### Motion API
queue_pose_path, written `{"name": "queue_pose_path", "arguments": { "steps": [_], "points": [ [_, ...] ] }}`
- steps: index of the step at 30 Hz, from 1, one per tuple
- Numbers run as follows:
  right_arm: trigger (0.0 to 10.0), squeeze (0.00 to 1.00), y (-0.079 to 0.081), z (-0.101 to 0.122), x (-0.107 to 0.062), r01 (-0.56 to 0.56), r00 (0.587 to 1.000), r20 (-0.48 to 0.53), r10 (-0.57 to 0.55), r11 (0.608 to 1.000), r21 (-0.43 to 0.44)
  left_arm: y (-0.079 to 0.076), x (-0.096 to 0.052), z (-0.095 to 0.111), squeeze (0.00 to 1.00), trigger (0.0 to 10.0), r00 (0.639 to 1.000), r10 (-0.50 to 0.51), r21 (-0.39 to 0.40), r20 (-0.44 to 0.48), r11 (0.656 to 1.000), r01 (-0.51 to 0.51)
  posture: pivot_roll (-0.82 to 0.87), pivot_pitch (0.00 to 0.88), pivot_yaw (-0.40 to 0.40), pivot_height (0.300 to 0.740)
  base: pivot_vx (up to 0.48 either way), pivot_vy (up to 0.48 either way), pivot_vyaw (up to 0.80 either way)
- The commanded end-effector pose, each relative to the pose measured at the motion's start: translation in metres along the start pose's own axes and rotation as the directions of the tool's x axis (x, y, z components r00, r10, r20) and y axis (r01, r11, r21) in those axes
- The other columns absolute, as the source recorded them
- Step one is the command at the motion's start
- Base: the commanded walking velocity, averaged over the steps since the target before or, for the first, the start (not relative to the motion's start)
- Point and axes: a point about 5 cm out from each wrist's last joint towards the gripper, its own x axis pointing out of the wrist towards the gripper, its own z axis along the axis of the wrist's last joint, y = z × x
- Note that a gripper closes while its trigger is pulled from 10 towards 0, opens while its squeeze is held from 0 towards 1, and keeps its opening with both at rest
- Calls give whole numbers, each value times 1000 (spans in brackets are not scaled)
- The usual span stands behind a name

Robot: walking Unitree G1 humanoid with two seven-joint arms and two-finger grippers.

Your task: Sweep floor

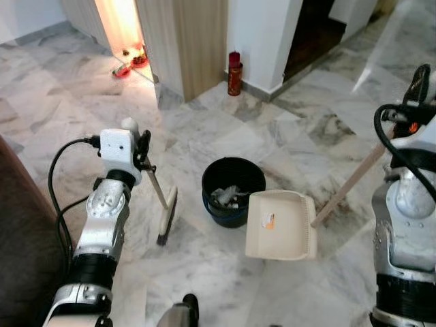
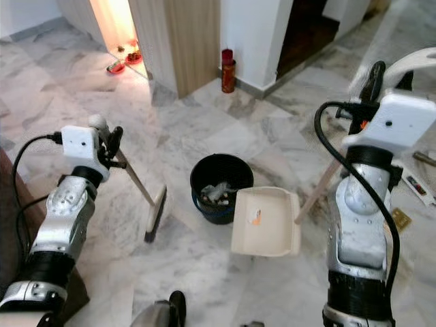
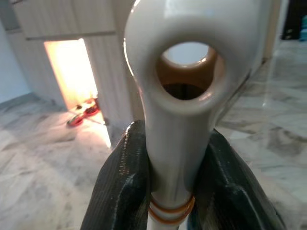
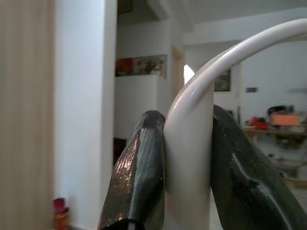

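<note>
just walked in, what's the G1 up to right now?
Mid sweep job. The left end effector is shut on the broom at its handle top, the brush head down on the marble floor. The right end effector is shut on the dustpan handle, holding the cream dustpan against the black bin, which already has scraps inside. A red can stands by the wall behind.

Even daylight, sharp eye views; warm overexposed glow from the doorway [image 1: 119,27] washes the glossy marble floor [image 1: 286,129], which carries soft reflections, while wrist-view backgrounds are only slightly soft.
</note>
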Motion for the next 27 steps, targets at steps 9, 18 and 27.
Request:
{"name": "queue_pose_path", "arguments": {
  "steps": [9,18,27],
  "points": [
    [10000,0,1,13,4,0,998,60,-1,1000,14,2,2,11,0,10000,999,-1,17,49,1000,0,108,130,-7,740,-149,0,0],
    [10000,0,1,13,4,-2,998,59,1,1000,14,2,2,8,0,10000,1000,-11,44,28,999,10,109,128,-7,740,0,0,0],
    [10000,0,2,13,4,-6,998,61,5,1000,16,1,1,7,0,10000,1000,-11,48,25,999,10,108,119,-9,740,0,-402,0]
  ]
}}
